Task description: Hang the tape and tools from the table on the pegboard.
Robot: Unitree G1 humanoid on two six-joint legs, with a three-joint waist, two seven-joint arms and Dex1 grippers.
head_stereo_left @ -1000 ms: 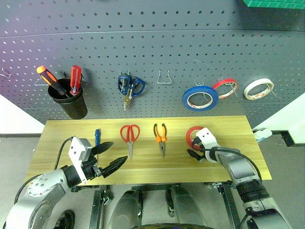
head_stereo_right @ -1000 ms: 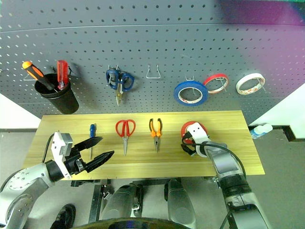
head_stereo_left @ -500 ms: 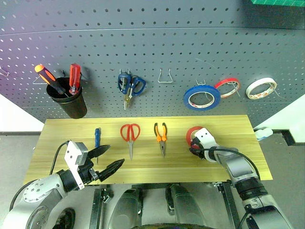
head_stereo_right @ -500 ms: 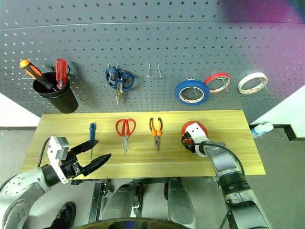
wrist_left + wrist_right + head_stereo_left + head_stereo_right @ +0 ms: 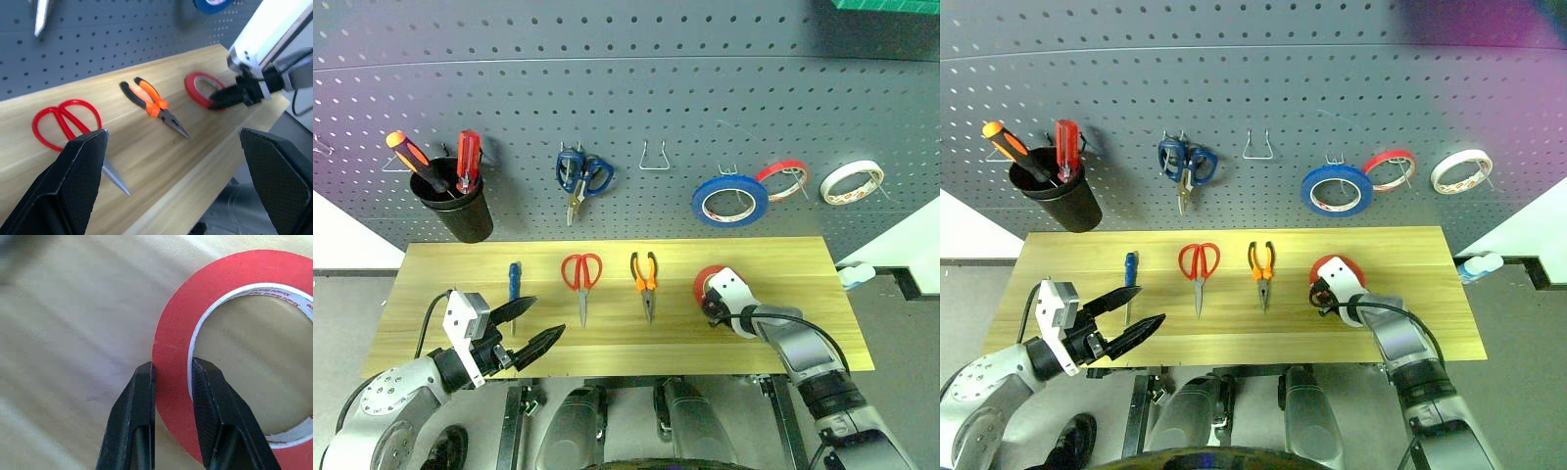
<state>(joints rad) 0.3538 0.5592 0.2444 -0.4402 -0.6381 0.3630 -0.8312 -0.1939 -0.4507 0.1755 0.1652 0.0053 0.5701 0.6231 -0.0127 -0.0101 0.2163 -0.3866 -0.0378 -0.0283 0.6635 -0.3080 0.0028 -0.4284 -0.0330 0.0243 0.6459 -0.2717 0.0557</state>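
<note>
While L gripper [image 5: 530,325] is hovering w/ jaws spread at table's [image 5: 607,343] front-left edge, R gripper [image 5: 170,377] is pinching red tape [image 5: 230,298] wall nr right edge.

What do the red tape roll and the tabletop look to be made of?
The tape: smooth matte red film, probably plastic, wound on a thin white core with print. The table: pale yellowish wood planks, grain lines and seams visible, low sheen; perhaps laminate.

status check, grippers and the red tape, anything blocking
Right gripper shut on the tape, one finger inside the ring, one outside. Left gripper open, empty, over the table. Tape lies flat. Nothing blocking.
</note>
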